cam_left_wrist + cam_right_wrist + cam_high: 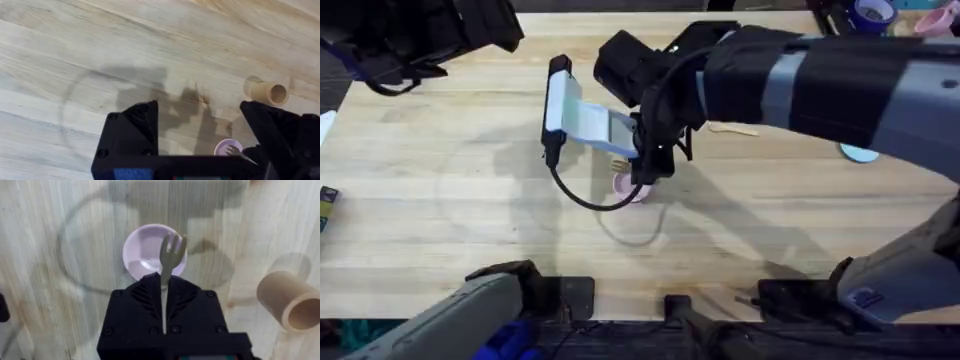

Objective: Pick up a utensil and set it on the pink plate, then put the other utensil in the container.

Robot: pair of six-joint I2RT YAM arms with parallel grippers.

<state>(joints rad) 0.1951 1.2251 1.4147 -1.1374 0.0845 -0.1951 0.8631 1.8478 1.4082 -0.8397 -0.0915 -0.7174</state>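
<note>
Right pincer (164,297) is clamped on the fork (170,255) by its handle, tines hanging over the pink plate (145,250). Looks light, stiff and thin, so a mid-handle pinch should hold. Left pincer (200,130) sits open over the counter (75,45), well away from the cup (270,92).

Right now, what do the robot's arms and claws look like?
The right arm is chunky and black, with a grey band around it and a black cable looping under the wrist. A white, pale blue block sits beside its wrist. The right gripper has black ribbed fingers with small screws. The left gripper has flat black fingers.
</note>
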